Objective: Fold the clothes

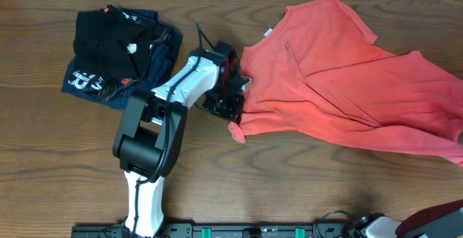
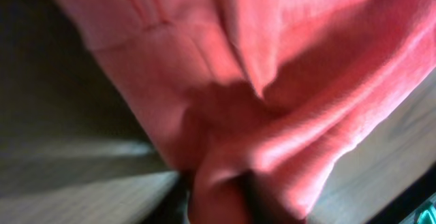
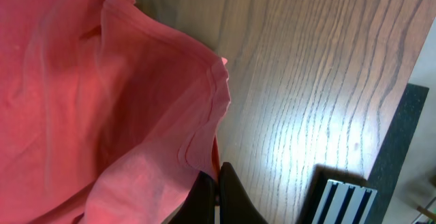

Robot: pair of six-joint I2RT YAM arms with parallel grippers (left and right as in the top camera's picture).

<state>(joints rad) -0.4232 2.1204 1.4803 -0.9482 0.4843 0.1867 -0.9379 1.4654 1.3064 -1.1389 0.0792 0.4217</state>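
Note:
The coral-red T-shirt lies rumpled across the right half of the table, neck and white tag toward the back. My left gripper is at its left edge and pinches a bunch of the cloth low over the table. In the left wrist view the shirt fills the middle of the frame and folds round the jaws. My right gripper is shut on a hemmed edge of the shirt. In the overhead view that gripper is hidden; only a dark red shape shows at the bottom right corner.
A pile of folded black and navy garments sits at the back left. The wooden table ends at a black rail along its front. In the right wrist view a ridged dark fixture lies near the table's edge.

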